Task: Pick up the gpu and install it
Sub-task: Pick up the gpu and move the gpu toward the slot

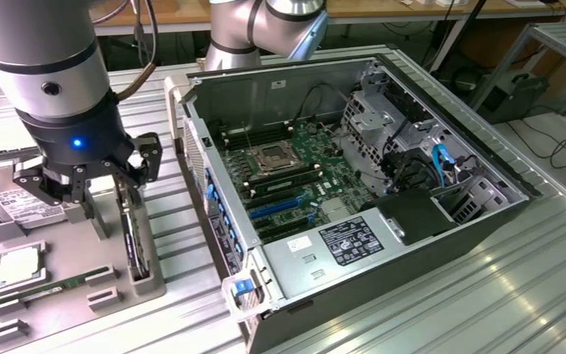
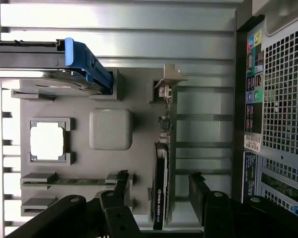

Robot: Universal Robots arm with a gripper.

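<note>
The gpu stands on its long edge in a slot of the grey parts tray, at the exterior view's left. From the wrist, the gpu is a thin dark card, with its silvery bracket at the far end. My gripper hangs just above the tray, open and holding nothing. In the wrist view the gripper straddles the line of the card, one black finger on each side and apart from it.
The open computer case lies to the exterior view's right, its motherboard exposed. The tray also holds a hard drive, a processor and a green memory stick. Ribbed metal table surrounds everything.
</note>
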